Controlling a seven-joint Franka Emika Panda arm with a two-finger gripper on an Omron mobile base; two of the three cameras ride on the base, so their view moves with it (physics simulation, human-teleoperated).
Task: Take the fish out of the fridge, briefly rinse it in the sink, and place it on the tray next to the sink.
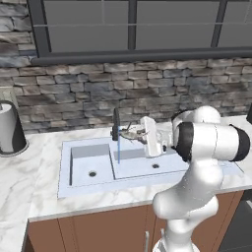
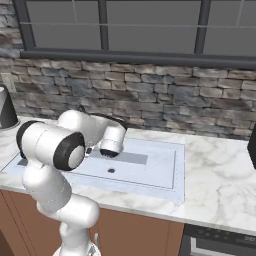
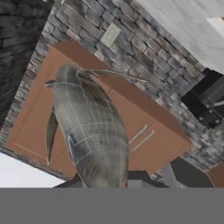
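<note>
in the left base view, the claw (image 1: pixel 139 134) is reaching sideways over the sink (image 1: pixel 98 184), closed on the fish (image 1: pixel 132 133), which is sticking out level from its tips toward the black faucet (image 1: pixel 116 127). the faucet is standing just past the fish's far end, and a thin stream of water (image 1: pixel 118 150) is falling from it into the basin just beneath the fish. the marble worktop (image 1: pixel 29 167) is running around the sink, well off to the far side of the faucet from the claw, and a grey canister (image 1: pixel 10 129) is sitting there. a stone wall (image 1: pixel 147 88) is rising behind the claw.

in the right base view, the arm's white wrist (image 2: pixel 111 140) is hanging above the sink (image 2: pixel 150 172); the claw itself is hidden behind it, so i cannot tell its grip from here. the worktop (image 2: pixel 220 185) is stretching away to the side.

in the hand view, the fish (image 3: pixel 89 127) is rising straight out from between the claw's tips, clamped at its lower end, with its tail and thin fins farthest from the claw. beyond it, brown cabinet doors (image 3: pixel 140 127) and the stone wall (image 3: pixel 144 39) are showing.
</note>
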